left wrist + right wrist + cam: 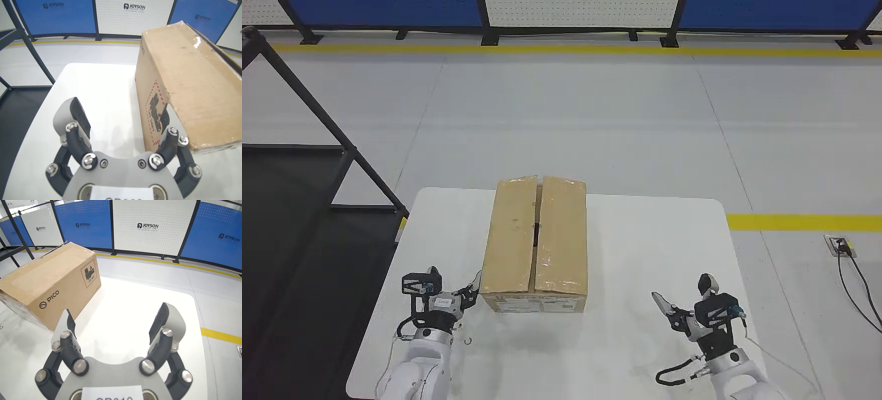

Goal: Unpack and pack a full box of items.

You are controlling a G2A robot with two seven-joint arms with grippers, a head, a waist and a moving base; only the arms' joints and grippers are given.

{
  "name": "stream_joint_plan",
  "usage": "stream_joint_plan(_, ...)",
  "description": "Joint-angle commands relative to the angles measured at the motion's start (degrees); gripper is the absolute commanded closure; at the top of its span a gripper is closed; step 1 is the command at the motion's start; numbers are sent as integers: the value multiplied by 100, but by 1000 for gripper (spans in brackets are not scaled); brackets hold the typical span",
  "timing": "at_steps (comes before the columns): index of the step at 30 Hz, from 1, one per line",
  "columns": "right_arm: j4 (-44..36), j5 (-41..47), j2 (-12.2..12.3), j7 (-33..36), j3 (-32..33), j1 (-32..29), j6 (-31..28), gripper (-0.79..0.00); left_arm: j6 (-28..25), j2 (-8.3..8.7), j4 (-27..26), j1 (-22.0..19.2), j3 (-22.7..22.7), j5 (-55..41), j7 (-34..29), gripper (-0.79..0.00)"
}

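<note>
A brown cardboard box [537,243] stands in the middle of the white table [642,250], its two top flaps folded shut with a seam between them. My left gripper [452,284] is open near the table's front, close beside the box's near left corner. In the left wrist view the box [189,79] stands right beside one of that gripper's [121,111] fingers. My right gripper [682,294] is open at the front right, well apart from the box. The right wrist view has the box [49,283] off to one side of the gripper [115,315].
A black metal rack [302,200] stands just off the table's left edge. Bare table lies on both sides of the box. Blue and white partition panels [572,12] line the far floor, with a yellow floor line [802,222] to the right.
</note>
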Motion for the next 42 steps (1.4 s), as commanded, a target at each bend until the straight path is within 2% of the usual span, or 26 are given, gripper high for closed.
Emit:
stream_joint_plan(1, 5, -30, 2, -60, 9, -32, -56, -785, 11, -12, 38, -11, 31, 9, 17, -785)
stream_joint_plan(11, -17, -202, -1, -152, -11, -66, -173, -785, -109, -40, -81, 154, 85, 77, 7, -785)
stream_joint_plan(14, -17, -202, -1, -152, -11, -66, -173, -785, 61, -42, -48, 185, 14, 150, -15, -785)
stream_joint_plan(22, -27, -163, -8, -193, -15, -80, -122, -785, 61, -42, -48, 185, 14, 150, -15, -785)
stream_joint_plan(25, -75, -592, 6, -494, -135, -66, -396, -785, -101, -40, -109, 225, 68, 231, -70, -785)
stream_joint_plan(28, -112, -1398, 37, -720, -260, 32, -587, -785, -235, -39, -179, 261, 114, 362, -122, -785)
stream_joint_plan(33, -219, -2840, 72, -711, -610, 188, -655, -785, -447, -47, -283, 341, 187, 374, -187, -785)
stream_joint_plan(39, -219, -2840, 72, -711, -610, 188, -655, -785, -719, -47, -351, 430, 216, 382, -157, -785)
stream_joint_plan(42, -219, -2840, 72, -711, -610, 188, -655, -785, -600, -49, -327, 457, 114, 340, -97, -785)
